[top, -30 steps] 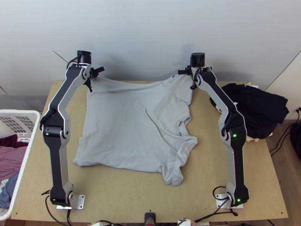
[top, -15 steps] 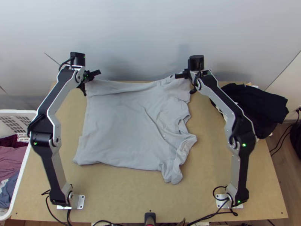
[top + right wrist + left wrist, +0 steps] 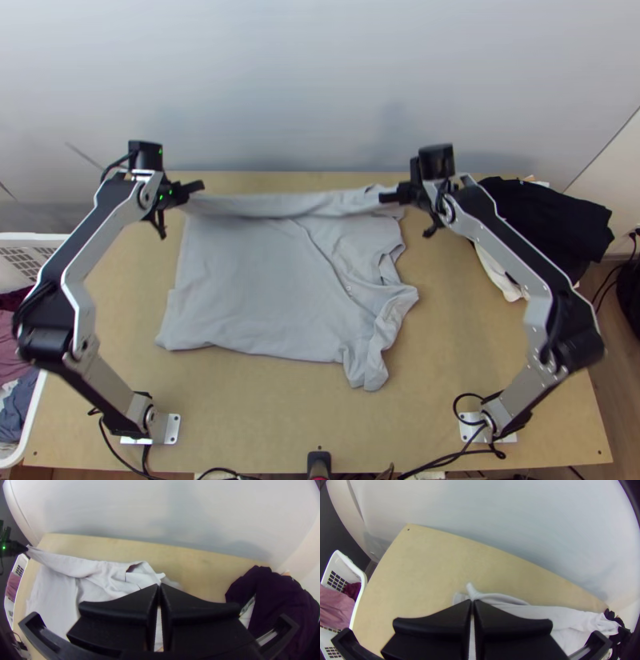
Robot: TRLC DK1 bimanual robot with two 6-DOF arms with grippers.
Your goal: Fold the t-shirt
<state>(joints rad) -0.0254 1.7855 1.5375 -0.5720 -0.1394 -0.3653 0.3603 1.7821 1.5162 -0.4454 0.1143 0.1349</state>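
T-shirt (image 3: 248,280) lies spread, pale grey, its far edge lifted

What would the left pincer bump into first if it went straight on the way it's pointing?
Beyond the t-shirt it grips, the left pincer would probably meet the table first; its height is hard to judge.

Light grey t-shirt (image 3: 256,280) laid out on desk (image 3: 280,416), far edge pinched near either end by left gripper (image 3: 198,187) and right gripper (image 3: 386,197). Dark clothes (image 3: 556,220) heaped at far right.
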